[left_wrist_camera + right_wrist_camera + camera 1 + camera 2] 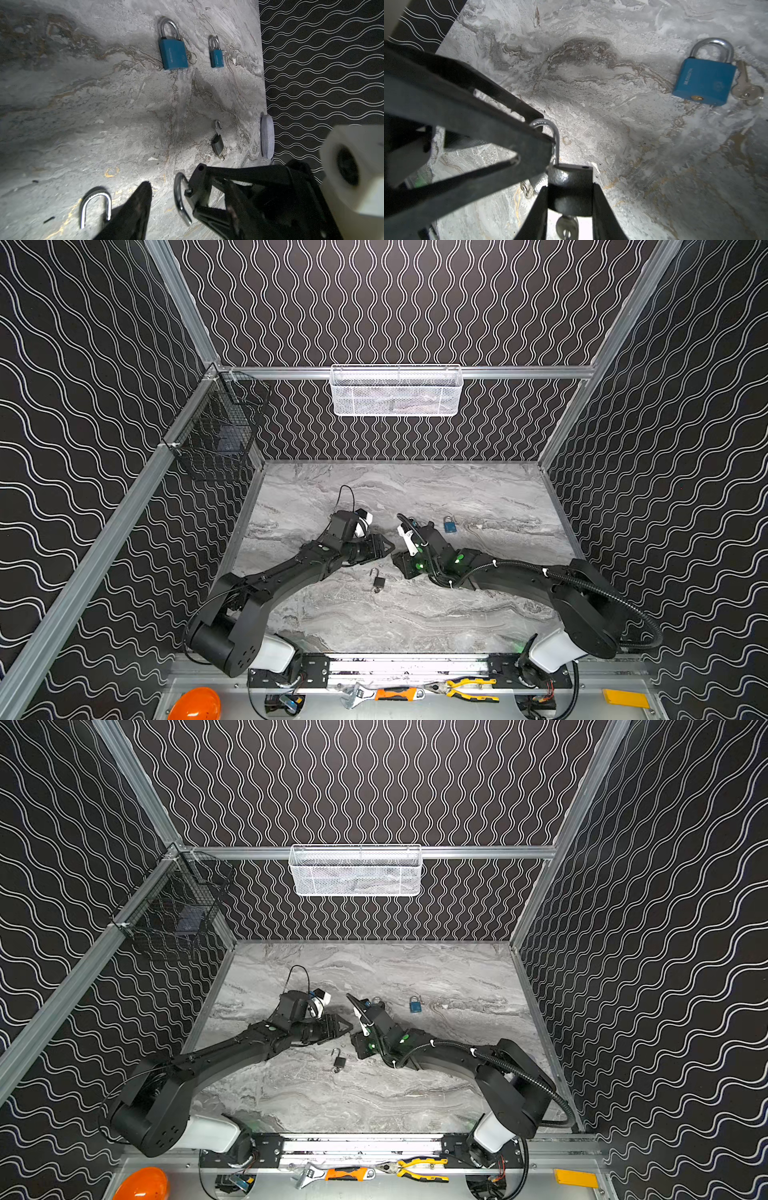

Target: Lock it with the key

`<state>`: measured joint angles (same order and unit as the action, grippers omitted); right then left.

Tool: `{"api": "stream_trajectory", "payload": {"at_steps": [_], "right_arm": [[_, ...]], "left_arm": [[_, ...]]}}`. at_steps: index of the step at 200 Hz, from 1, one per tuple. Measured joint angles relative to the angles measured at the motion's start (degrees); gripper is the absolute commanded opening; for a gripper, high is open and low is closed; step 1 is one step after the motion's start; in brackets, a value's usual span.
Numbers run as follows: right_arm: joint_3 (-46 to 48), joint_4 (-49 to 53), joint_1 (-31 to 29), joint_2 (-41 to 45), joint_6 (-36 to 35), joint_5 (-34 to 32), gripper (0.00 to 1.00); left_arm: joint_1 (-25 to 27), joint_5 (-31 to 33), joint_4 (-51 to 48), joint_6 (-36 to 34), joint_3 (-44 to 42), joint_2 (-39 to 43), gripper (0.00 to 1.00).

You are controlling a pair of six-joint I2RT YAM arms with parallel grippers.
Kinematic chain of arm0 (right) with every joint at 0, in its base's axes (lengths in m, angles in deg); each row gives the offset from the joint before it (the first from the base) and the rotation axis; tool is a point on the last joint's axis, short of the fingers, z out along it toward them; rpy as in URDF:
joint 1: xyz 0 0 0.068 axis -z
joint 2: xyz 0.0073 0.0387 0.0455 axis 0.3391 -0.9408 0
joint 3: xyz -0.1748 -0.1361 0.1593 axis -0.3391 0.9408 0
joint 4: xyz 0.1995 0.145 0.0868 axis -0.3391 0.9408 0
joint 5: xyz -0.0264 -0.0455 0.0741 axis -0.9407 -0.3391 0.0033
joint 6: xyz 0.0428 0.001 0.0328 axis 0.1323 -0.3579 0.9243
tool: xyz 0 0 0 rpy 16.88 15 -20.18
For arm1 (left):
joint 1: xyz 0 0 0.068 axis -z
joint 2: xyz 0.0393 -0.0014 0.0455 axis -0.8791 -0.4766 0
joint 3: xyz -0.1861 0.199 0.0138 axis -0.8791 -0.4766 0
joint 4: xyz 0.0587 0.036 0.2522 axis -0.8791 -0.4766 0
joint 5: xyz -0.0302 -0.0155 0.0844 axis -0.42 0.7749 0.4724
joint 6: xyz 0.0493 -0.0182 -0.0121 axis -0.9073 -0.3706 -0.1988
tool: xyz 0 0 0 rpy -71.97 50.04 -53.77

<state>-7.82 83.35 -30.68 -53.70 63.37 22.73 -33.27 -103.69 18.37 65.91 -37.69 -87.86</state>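
Right wrist view: the right gripper (569, 186) clamps the dark grey metal padlock (569, 174), with the silver key (566, 226) seated between its fingers, wristward. Just beyond its tips, the left gripper (547, 128) straddles the open silver shackle (556, 143); whether it pinches, I cannot tell. A skewed push could twist the padlock loose or leave the shackle unseated. Both arms reach in low, their tips meeting.

Wavy-patterned black walls (415, 302) enclose a marble tabletop (415, 614).

The far part of the table (415, 485) is free. The left arm (286, 572) and right arm (513, 583) close the middle; a black padlock (378, 581) lies just before them, a blue padlock (449, 525) behind.
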Motion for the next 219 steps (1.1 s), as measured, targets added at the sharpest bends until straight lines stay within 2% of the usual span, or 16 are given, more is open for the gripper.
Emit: {"api": "stream_trajectory", "payload": {"at_steps": [13, 47, 110, 155, 219], "right_arm": [[0.15, -0.26, 0.0, 0.07, 0.0, 0.09, 0.15], [0.26, -0.24, 0.0, 0.26, 0.02, 0.42, 0.15], [0.57, -0.28, -0.02, 0.83, 0.07, 0.57, 0.15], [0.61, -0.31, 0.0, 1.09, 0.07, 0.57, 0.15], [0.61, -0.26, 0.0, 1.4, 0.09, 0.33, 0.15]], "left_arm": [[0.0, 0.02, -0.09, 0.0, 0.22, 0.04, 0.46], [0.02, 0.13, -0.2, -0.02, 1.18, 0.02, 0.45], [0.02, 0.09, -0.22, -0.04, 2.08, -0.96, 0.31], [0.02, -0.04, -0.55, -0.15, 2.23, -1.2, 0.27], [0.02, 0.83, -2.29, -0.24, 3.1, -1.46, 0.13]]}}
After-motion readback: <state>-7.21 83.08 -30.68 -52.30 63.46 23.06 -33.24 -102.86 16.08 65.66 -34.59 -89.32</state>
